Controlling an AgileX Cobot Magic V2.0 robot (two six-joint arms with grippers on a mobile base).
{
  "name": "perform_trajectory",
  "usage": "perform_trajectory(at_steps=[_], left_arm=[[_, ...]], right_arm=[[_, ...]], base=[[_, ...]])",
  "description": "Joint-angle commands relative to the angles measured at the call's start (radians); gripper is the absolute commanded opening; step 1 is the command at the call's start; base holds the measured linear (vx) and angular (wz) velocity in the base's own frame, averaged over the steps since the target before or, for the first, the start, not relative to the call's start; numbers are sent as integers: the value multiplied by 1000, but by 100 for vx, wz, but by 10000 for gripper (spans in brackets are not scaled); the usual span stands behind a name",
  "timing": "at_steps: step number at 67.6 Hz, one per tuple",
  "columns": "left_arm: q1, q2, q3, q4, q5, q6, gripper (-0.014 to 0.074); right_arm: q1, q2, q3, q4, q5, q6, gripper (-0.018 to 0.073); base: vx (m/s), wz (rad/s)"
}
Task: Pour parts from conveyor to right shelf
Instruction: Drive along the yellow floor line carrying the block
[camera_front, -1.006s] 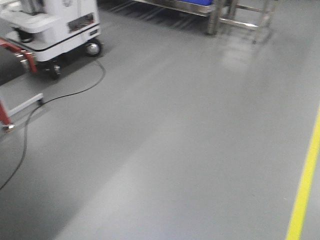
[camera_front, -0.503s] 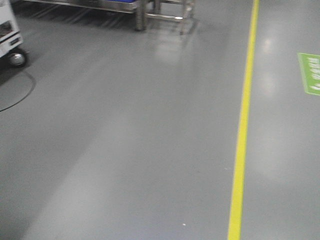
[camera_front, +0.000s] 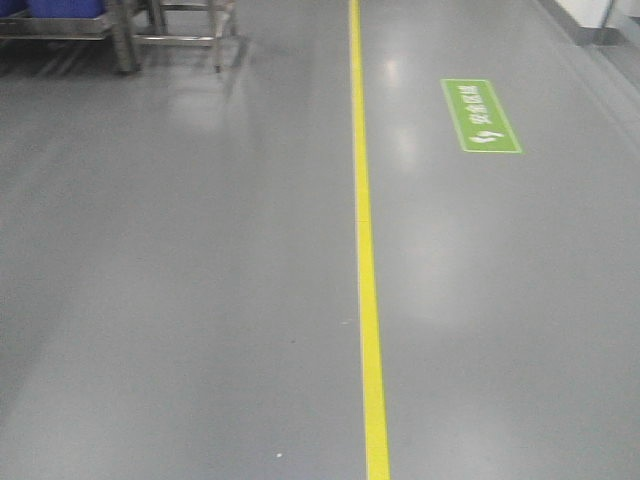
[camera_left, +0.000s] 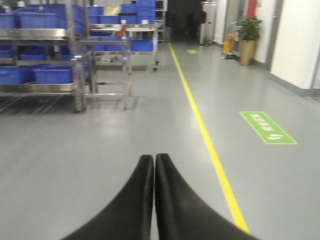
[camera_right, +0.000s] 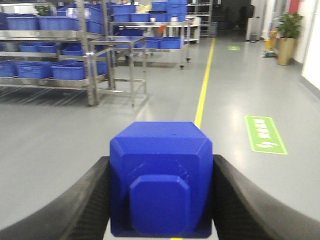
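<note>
A bright-blue part (camera_right: 161, 150) fills the middle of the right wrist view, and my right gripper (camera_right: 161, 165) is shut on it, one black finger pressed against each side. My left gripper (camera_left: 154, 157) is shut with nothing between its black fingers. Both hang over smooth grey floor. The right shelf (camera_left: 45, 34), a steel rack with deep-blue bins (camera_left: 52, 75), stands some way off at the left in both wrist views (camera_right: 50, 35). Only its foot (camera_front: 120, 30) shows at the top left of the front view. The conveyor is out of view.
A yellow floor line (camera_front: 365, 280) runs straight ahead, with a green floor sign (camera_front: 481, 115) to its right. A small steel table (camera_left: 107, 65) stands beside the rack. A potted plant (camera_left: 248, 35) and a white wall (camera_left: 300, 40) are at the right.
The front view has swung to the right: the white cart and its cable left the frame, the yellow line slid to the middle, and the green sign came into full view.
</note>
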Motion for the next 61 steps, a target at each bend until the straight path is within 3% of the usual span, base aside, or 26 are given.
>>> perform_trajectory(at_steps=[1,31,61], left_arm=[[-2,-10,27,-7,-72,-1,-6],[-2,-10,27,-7,-72,-1,-6],[-2,-10,27,-7,-72,-1,-6]], right_arm=[[-4,11,-26,-9,-78,-6,36],[-4,11,-26,-9,-78,-6,36],[-4,11,-26,-9,-78,-6,36]], base=[[11,-50],[18,-33],[37,10]])
